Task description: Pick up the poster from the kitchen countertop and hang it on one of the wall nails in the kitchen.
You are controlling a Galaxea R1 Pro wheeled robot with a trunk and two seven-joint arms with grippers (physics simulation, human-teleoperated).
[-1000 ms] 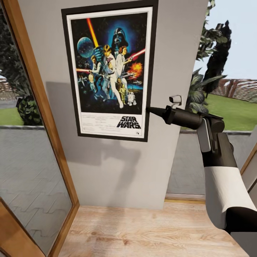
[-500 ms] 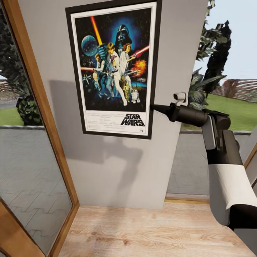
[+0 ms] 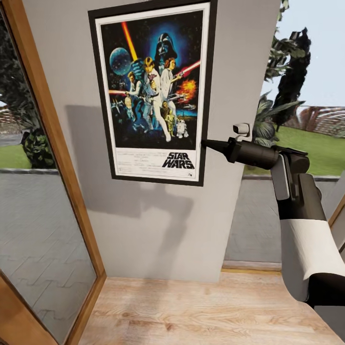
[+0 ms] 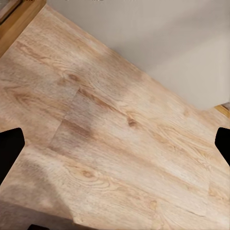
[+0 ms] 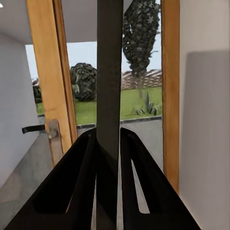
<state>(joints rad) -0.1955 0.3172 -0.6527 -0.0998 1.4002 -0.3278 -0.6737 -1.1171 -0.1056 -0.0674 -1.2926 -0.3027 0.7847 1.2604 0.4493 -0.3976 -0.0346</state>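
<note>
- Holding the poster out in front of the grey wall, we are at the hanging step; the picking up from the countertop is behind us, judging by where the poster now is.
- Our right gripper pinches the poster's black frame at its 4 o'clock edge, beside the "STAR WARS" lettering; in the right wrist view the two fingers sit narrow, clamped on the thin edge of the frame.
- Our left gripper points at the wooden floor; only the dark tips show at the margins, well apart, so we judge it wide and holding nothing.
- We can make out no nail on the wall; if one is there, it lies behind the poster or is too small to tell.
- Next, we judge, the move calls for settling the poster's top onto a nail, then easing the fingers apart and watching that it hangs.
- A glazed door with a wooden frame stands at 9 o'clock.
</note>
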